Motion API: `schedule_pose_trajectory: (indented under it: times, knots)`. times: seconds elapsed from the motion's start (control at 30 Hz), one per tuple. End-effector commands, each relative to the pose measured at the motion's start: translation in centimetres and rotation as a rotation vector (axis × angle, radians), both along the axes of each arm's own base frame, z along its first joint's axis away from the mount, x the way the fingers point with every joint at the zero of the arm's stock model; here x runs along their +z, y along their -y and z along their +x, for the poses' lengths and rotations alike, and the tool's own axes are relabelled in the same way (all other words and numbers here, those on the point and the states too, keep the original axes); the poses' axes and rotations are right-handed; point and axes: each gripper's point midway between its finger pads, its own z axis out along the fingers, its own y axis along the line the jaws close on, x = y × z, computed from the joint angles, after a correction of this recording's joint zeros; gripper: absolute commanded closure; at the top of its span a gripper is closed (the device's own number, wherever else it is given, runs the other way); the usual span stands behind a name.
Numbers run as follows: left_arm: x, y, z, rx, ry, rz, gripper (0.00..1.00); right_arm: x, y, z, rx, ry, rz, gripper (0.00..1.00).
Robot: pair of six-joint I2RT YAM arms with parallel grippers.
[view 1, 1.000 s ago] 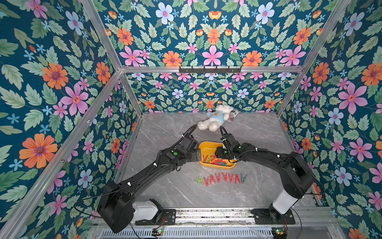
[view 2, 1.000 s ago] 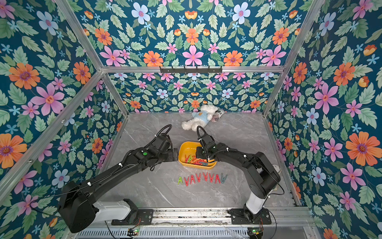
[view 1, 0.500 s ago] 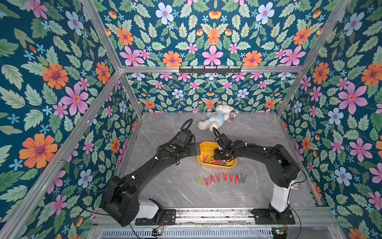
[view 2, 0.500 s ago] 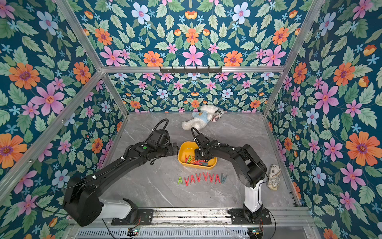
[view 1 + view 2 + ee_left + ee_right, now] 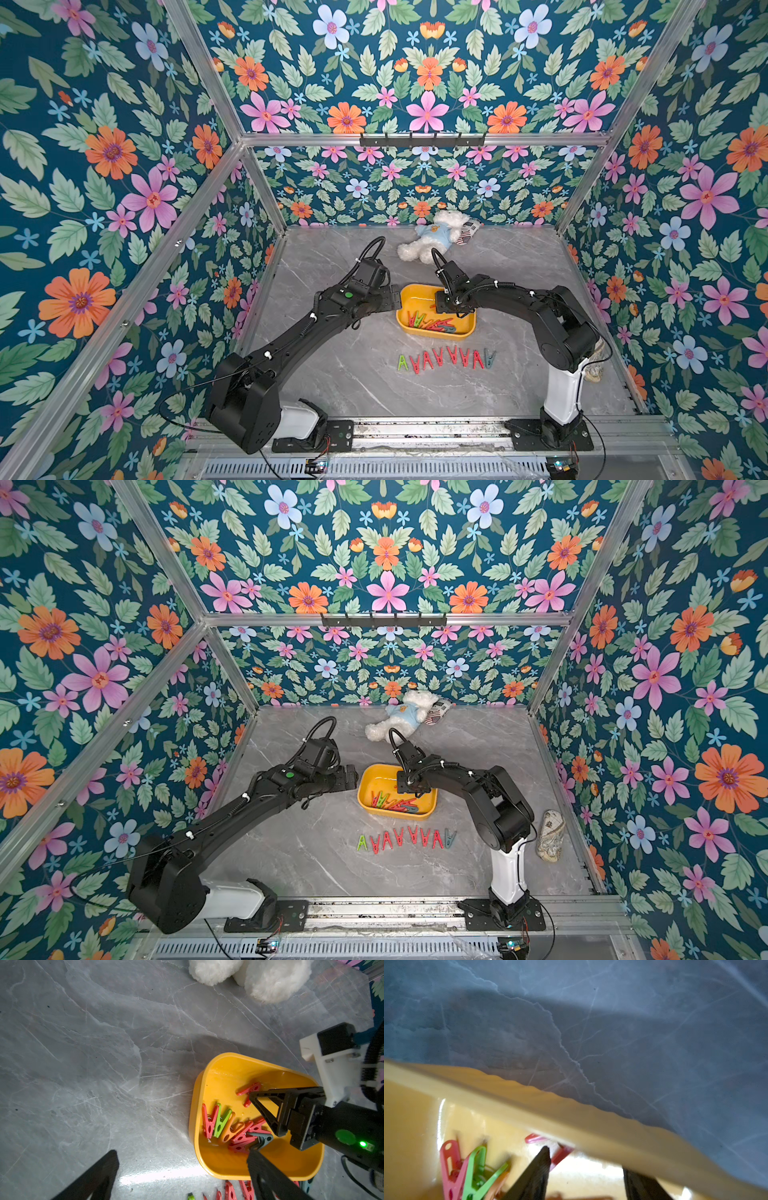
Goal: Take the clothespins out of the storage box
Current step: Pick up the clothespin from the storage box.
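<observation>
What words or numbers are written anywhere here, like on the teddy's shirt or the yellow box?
No text can be read anywhere.
Plush bear: small orange mark on its blue shirt, too small to read.
Storage box: no label shows.
Clothespins in the row look like A and V, but are only pegs.

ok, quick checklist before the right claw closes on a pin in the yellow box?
1. Right claw open, down inside the storage box: ok.
2. Red clothespin lined up between its fingertips: cannot tell, box rim hides part.
3. Piled clothespins clear of that grasp: cannot tell.
4. Left claw open and empty: ok.
5. Left claw clear of box rim: ok.
6. Storage box flat on the table: ok.
</observation>
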Motion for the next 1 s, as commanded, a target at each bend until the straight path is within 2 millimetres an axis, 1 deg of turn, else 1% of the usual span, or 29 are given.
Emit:
schedule_pose_trajectory:
  times: [0.0,0.27,0.33,0.47,0.53,0.67,0.83,0.97]
  knots:
    - [0.4,0.3,0.2,-0.006,0.017,-0.017,0.0,0.4,-0.1,-0.3,-0.047,-0.022,0.031,0.44]
    - [0.2,0.3,0.0,-0.014,0.013,-0.024,0.0,-1.0,-0.4,-1.3,-0.071,-0.079,0.071,0.45]
    - [0.1,0.2,-0.1,-0.014,0.013,-0.023,0.0,-1.4,-0.6,-1.4,-0.066,-0.093,0.072,0.47]
    - [0.2,0.1,-0.3,-0.013,0.013,-0.024,0.0,-1.8,-0.7,-1.6,-0.07,-0.108,0.072,0.56]
    - [0.4,0.0,-0.4,-0.012,0.017,-0.025,0.0,-1.8,-0.5,-1.8,-0.071,-0.108,0.063,0.63]
    - [0.3,-0.1,-0.6,-0.012,0.016,-0.025,0.0,-1.6,-0.1,-2.2,-0.076,-0.11,0.043,0.64]
    - [0.1,-0.3,-1.0,-0.008,0.015,-0.032,0.0,-1.6,0.1,-2.8,-0.077,-0.121,0.025,0.74]
    - [0.2,-0.5,-1.2,-0.005,0.017,-0.038,0.0,-1.8,0.1,-3.1,-0.08,-0.132,0.017,0.88]
